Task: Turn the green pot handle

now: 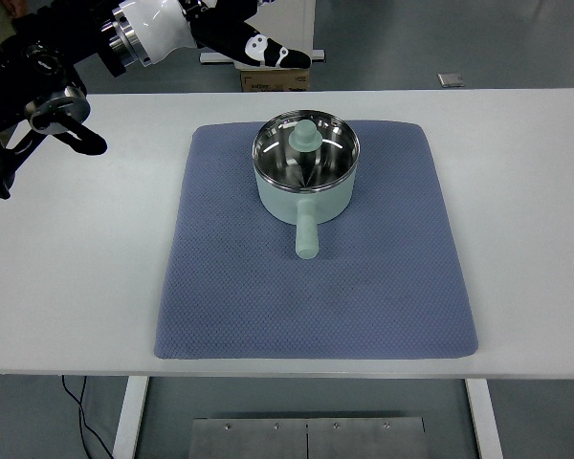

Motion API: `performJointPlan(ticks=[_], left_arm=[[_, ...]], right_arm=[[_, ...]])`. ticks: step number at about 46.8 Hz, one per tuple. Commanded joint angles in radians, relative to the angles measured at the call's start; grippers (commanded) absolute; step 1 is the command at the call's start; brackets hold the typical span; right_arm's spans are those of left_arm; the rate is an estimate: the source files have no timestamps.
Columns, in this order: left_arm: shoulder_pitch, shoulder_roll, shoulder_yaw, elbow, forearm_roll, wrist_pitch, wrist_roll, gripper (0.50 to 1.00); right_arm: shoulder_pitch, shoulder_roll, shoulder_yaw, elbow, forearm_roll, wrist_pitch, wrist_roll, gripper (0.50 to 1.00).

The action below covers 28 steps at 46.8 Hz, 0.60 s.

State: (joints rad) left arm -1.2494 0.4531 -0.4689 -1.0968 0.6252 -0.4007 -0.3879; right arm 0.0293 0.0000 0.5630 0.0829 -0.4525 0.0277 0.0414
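A pale green pot (306, 196) with a shiny steel inside stands on the far half of a blue mat (316, 287). Its green handle (307, 232) points straight toward the table's near edge. A round green knob (307, 135) stands on the middle of the pot's glass lid. My left arm comes in from the upper left, and its black and white hand (253, 43) is stretched out flat and open above the table's far edge, left of and behind the pot, touching nothing. The right arm is out of view.
The white table (77, 268) carries only the mat and pot. Beyond the far edge stand a white base (268, 33) and a cardboard box (275, 79). A small grey object (450, 80) lies on the floor at the back right.
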Motion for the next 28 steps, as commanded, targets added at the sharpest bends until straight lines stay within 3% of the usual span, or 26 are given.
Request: performJointPlan(ticks=[1, 28], left_arm=[[-0.01, -0.001, 0.019, -0.006, 0.013, 0.0, 0.0, 1.0], [-0.051, -0.022, 0.081, -0.029, 0.139, -0.032, 0.0, 1.0]], right_arm=[[0.0, 0.0, 0.0, 0.0, 0.0, 0.0, 0.0, 1.0], [0.0, 0.0, 0.0, 0.0, 0.0, 0.0, 0.0, 1.0]])
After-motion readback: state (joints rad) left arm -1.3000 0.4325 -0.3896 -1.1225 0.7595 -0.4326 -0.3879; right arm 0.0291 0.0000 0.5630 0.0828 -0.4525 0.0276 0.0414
